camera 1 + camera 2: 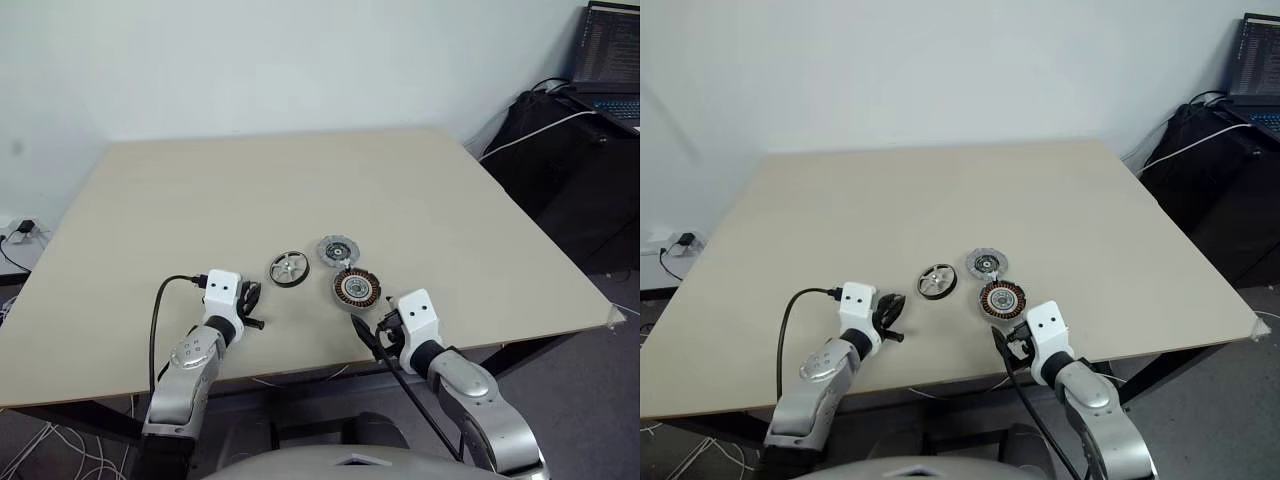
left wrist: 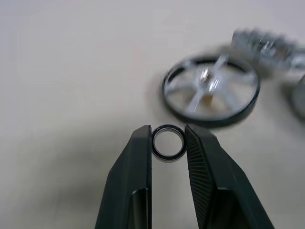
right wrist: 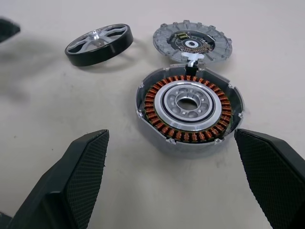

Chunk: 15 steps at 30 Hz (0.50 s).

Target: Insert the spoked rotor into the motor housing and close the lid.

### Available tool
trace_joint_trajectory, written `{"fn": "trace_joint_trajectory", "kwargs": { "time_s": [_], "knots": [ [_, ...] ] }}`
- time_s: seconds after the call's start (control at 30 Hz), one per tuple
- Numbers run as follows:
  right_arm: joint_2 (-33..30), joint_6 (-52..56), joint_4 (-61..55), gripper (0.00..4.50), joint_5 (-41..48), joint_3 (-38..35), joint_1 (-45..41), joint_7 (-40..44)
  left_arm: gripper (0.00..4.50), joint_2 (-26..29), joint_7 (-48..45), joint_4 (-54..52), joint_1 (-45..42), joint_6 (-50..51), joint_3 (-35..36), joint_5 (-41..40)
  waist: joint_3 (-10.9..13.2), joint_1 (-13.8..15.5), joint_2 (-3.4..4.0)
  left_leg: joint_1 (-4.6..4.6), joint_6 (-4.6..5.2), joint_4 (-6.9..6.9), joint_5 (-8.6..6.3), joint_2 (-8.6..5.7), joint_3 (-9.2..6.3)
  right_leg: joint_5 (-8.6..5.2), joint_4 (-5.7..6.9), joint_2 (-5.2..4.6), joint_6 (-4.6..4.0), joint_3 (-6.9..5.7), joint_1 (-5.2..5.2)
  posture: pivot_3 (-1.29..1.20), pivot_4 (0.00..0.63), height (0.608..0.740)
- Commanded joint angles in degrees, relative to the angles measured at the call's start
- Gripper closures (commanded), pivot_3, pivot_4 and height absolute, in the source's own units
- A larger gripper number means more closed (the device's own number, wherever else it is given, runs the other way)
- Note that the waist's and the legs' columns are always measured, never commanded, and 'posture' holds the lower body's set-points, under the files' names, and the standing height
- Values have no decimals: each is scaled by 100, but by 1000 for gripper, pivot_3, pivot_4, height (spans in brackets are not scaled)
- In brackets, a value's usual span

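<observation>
The table (image 1: 300, 180) has broad bare room behind the parts; all three sit near its front edge. The rotor (image 1: 288, 268) lies tilted, left of the lid (image 1: 338, 250), which touches the open housing (image 1: 356, 289); its copper windings ring a pale centre. The left gripper (image 2: 167, 143) pinches a small ring (image 2: 168, 142) just short of the rotor. The right gripper (image 3: 171, 176) stands spread wide before the housing, apart from it.
</observation>
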Motion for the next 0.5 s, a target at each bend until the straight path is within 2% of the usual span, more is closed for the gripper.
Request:
{"fn": "trace_joint_trajectory", "kwargs": {
  "time_s": [0.03, 0.3, 0.5],
  "knots": [
    [35, -90, -75, 0, -17, -9, -102, -32, 3831, -104, -99, -225, -335, 37, -316, 11, 1, 3, -2, 0, 1, 0, 1, 0, 0, 0, 0, 0, 0, 0, 0, 0, 0, 740],
    [73, -86, -149, 0, -61, 41, -59, -79, 3831, -519, -295, 240, -1105, 89, -1247, 210, 2, 20, -5, -3, 26, 3, 15, -5, -5, 2, -1, 3, 3, 2, 2, 0, 0, 740],
    [107, -69, -197, 0, -78, 66, -33, -110, 3831, -651, -499, 967, -1770, -92, -1617, 413, 2, 6, -5, -4, 28, 4, 16, -5, -10, 2, -1, 7, 3, 3, 3, 0, 0, 740]
  ]
}}
